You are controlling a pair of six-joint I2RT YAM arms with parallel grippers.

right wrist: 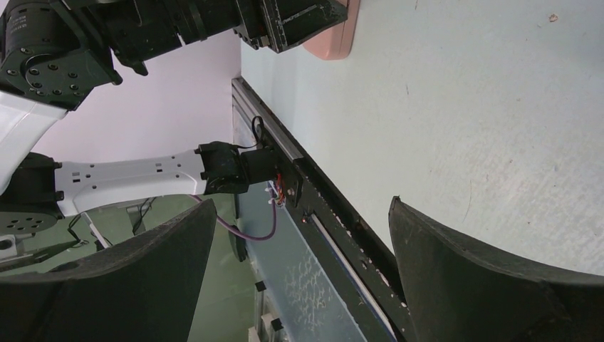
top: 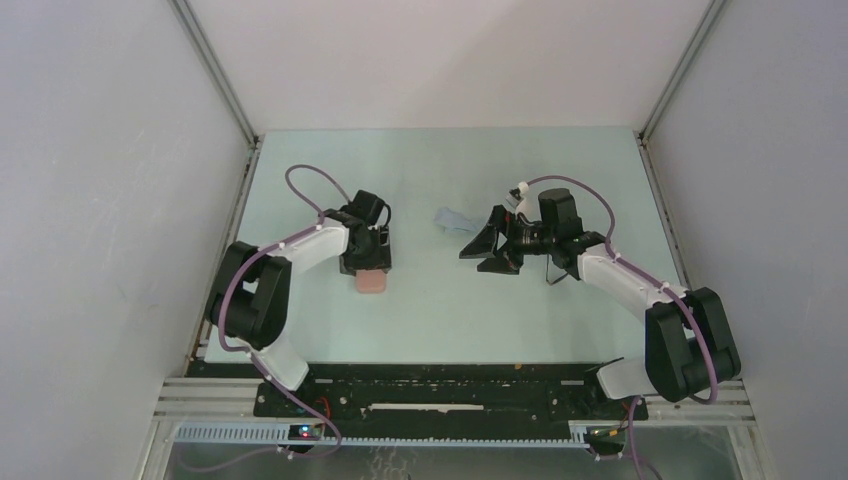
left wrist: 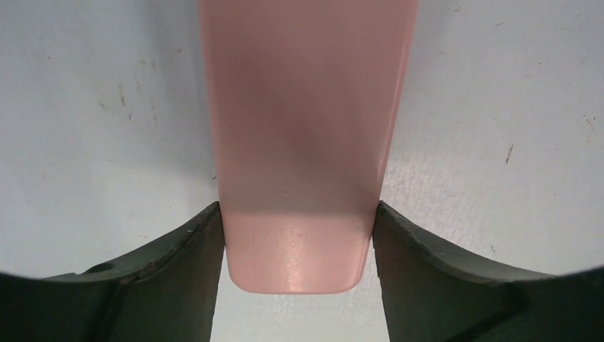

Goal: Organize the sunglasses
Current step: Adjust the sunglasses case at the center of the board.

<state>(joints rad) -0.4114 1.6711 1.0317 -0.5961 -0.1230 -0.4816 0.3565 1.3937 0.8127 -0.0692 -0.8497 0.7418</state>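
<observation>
The salmon-pink case [left wrist: 306, 128] lies on the table, and my left gripper [left wrist: 297, 206] is shut on its near end, both fingers pressing its sides. From above, the case [top: 372, 284] pokes out below that gripper [top: 368, 262]. No sunglasses can be seen on the table. My right gripper [top: 487, 255] is turned on its side above mid-table, open and empty. In its wrist view the gripper [right wrist: 300, 201] looks toward the table's near edge, with the case [right wrist: 335, 39] at the top.
A small grey-blue cloth [top: 450, 219] lies crumpled at mid-table, just left of the right gripper. A black rail [top: 450, 395] runs along the near edge between the arm bases. Grey walls enclose the table [top: 440, 320] on the left, right and back.
</observation>
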